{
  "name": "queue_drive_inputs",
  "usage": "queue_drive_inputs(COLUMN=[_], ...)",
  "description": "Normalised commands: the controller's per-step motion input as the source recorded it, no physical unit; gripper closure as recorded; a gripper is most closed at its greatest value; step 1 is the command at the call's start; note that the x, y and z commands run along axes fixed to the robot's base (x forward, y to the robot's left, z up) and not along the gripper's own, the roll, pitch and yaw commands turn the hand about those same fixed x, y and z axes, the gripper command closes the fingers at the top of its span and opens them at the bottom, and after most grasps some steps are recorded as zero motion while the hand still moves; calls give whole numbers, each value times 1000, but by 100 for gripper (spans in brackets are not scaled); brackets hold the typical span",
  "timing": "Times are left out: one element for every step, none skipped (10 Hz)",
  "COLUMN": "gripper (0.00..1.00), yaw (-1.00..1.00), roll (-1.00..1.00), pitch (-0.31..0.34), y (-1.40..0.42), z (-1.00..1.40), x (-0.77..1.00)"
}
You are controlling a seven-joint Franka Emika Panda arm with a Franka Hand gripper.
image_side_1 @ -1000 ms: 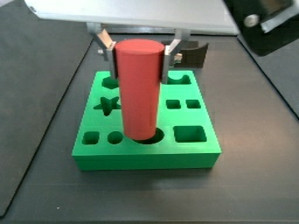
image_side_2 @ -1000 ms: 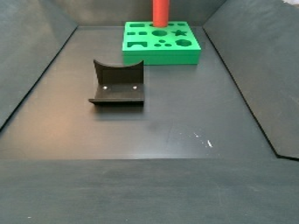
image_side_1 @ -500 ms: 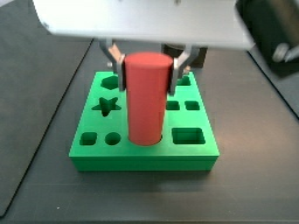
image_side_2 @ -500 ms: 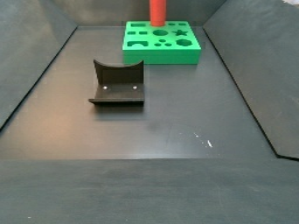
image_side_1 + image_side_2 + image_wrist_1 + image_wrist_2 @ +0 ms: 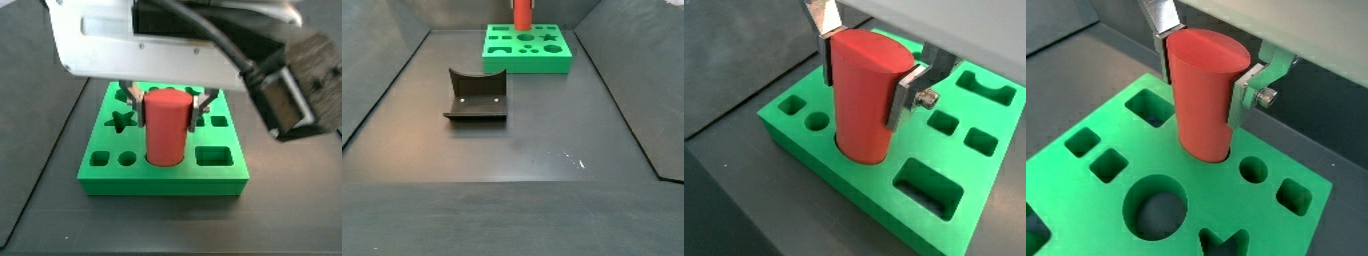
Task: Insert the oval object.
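The oval object, a tall smooth red peg, stands upright with its lower end inside a hole of the green block. It also shows in a wrist view and in both side views. My gripper is shut on the peg near its top, one silver finger on each side. The gripper shows too in a wrist view and a side view. The part of the peg inside the hole is hidden.
The green block sits at the far end of the dark floor and has several other cut-out holes, among them a star and a rectangle. The fixture stands on the floor in front of the block.
The gripper has moved down with the red peg. The peg now stands lower in the green block's hole, with less of it showing above the block.
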Motion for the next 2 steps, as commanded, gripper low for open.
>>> queue_drive_inputs(gripper=[100,100], yaw=[0,0], roll=[-17,0], pitch=[-94,0], y=[0,0], z=[-91,0], x=[0,0])
